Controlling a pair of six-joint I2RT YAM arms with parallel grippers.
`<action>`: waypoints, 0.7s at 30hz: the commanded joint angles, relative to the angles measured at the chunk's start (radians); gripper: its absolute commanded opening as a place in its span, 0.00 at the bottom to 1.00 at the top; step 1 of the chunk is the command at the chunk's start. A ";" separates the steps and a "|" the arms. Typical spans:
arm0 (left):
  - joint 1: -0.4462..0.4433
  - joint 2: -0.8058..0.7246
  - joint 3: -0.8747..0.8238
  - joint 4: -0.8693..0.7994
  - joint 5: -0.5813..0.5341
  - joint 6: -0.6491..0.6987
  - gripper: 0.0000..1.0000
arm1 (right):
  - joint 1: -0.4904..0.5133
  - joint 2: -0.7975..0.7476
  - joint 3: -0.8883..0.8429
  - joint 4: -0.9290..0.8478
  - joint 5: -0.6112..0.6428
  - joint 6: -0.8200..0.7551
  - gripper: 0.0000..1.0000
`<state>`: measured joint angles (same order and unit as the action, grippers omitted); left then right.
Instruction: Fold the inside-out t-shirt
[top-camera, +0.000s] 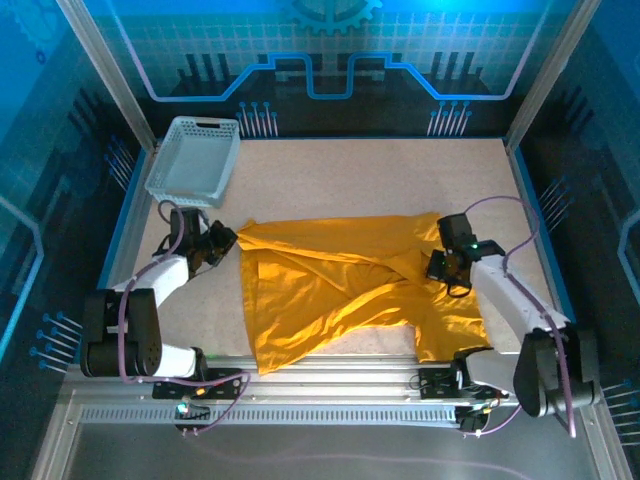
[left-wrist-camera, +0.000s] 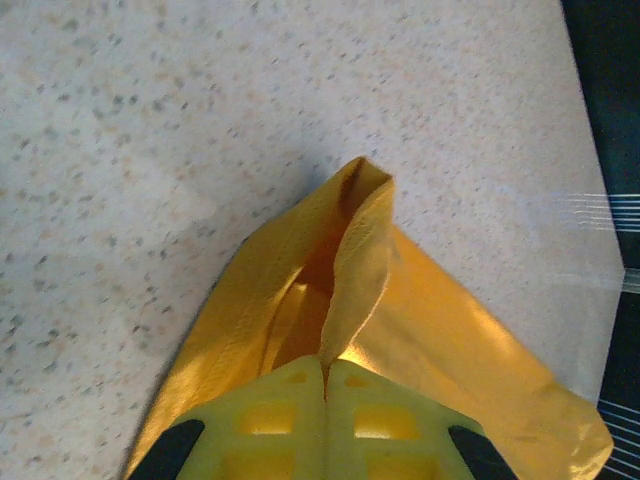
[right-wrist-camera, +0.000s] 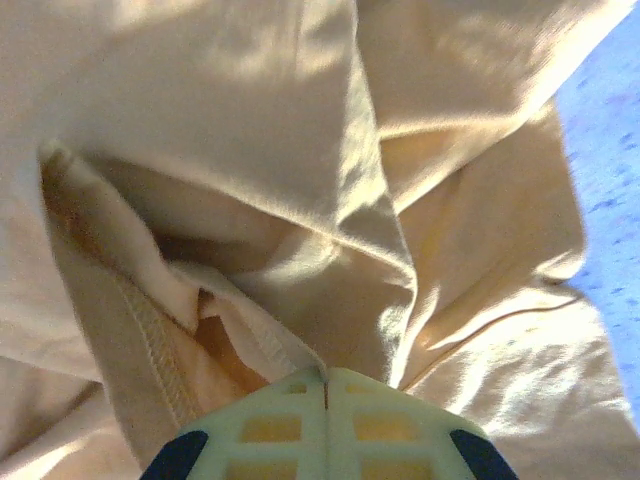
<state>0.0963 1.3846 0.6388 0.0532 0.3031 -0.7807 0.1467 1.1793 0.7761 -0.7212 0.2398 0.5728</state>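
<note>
The mustard-yellow t-shirt (top-camera: 335, 285) lies rumpled and partly spread across the middle of the table, plain side showing, with twisted folds near its centre. My left gripper (top-camera: 228, 241) is shut on the shirt's left corner; in the left wrist view a pinched fold of the t-shirt (left-wrist-camera: 355, 250) rises from between the closed left gripper (left-wrist-camera: 325, 368). My right gripper (top-camera: 437, 266) is shut on the shirt's right side; the right wrist view has a stitched hem of the t-shirt (right-wrist-camera: 260, 335) caught in the closed right gripper (right-wrist-camera: 326, 375).
A light grey lattice basket (top-camera: 195, 160) stands at the back left, close behind the left arm. Bare speckled table (top-camera: 400, 170) stretches behind the shirt. A metal rail (top-camera: 340, 365) runs along the near edge by the arm bases.
</note>
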 joint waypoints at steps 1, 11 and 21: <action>0.011 -0.028 0.075 -0.033 -0.011 0.010 0.00 | -0.053 -0.051 0.113 -0.055 0.041 -0.049 0.01; 0.012 0.074 0.325 -0.085 0.001 0.029 0.00 | -0.173 0.117 0.557 0.045 -0.055 -0.154 0.01; 0.031 0.248 0.564 -0.131 0.080 0.049 0.00 | -0.193 0.354 0.924 0.084 -0.130 -0.220 0.01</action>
<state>0.1093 1.6039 1.1145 -0.0490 0.3382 -0.7677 -0.0326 1.5166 1.5955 -0.6662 0.1417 0.3931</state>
